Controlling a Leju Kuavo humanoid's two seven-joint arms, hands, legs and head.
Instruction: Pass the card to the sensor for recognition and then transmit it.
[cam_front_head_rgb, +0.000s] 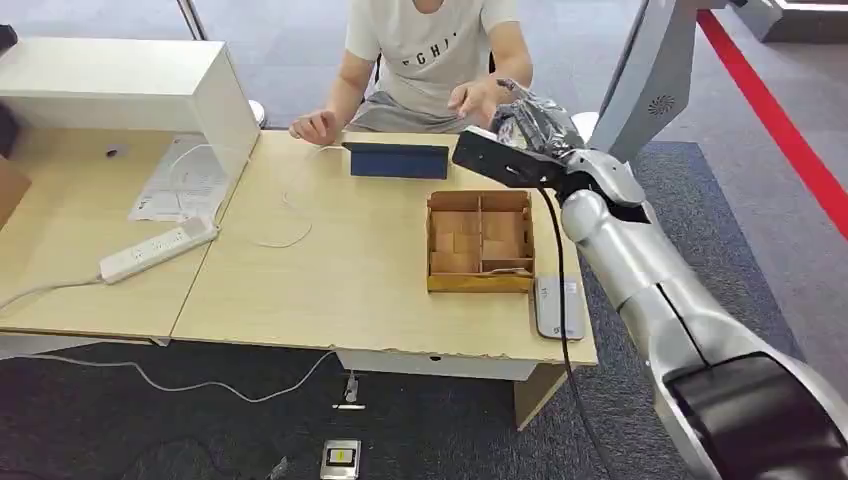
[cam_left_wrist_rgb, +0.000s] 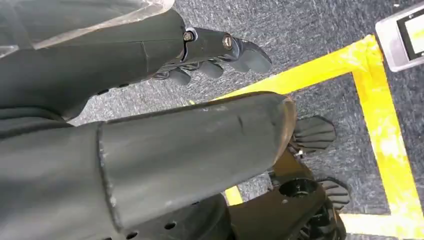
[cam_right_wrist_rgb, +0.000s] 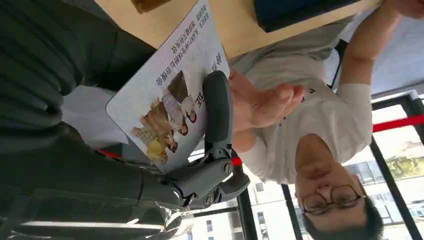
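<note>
Two pale wooden desks (cam_front_head_rgb: 330, 290) on grey carpet; one compartmented wooden tray (cam_front_head_rgb: 480, 243). The right hand (cam_front_head_rgb: 535, 125) pinches one printed white card (cam_right_wrist_rgb: 167, 95); left hand (cam_left_wrist_rgb: 210, 55) open, holding nothing.

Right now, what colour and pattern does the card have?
The card is white with printed text and small pictures, clearest in the right wrist view.

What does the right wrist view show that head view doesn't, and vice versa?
Right wrist view alone: the printed face of the card, text and small photos, held in the right hand, with the person's open palm just beyond it.
Head view alone: the whole wooden divided box, the flat grey device beside it at the table edge, the power strip, the white cabinet.
Both: the person, the table, the dark blue stand.
</note>
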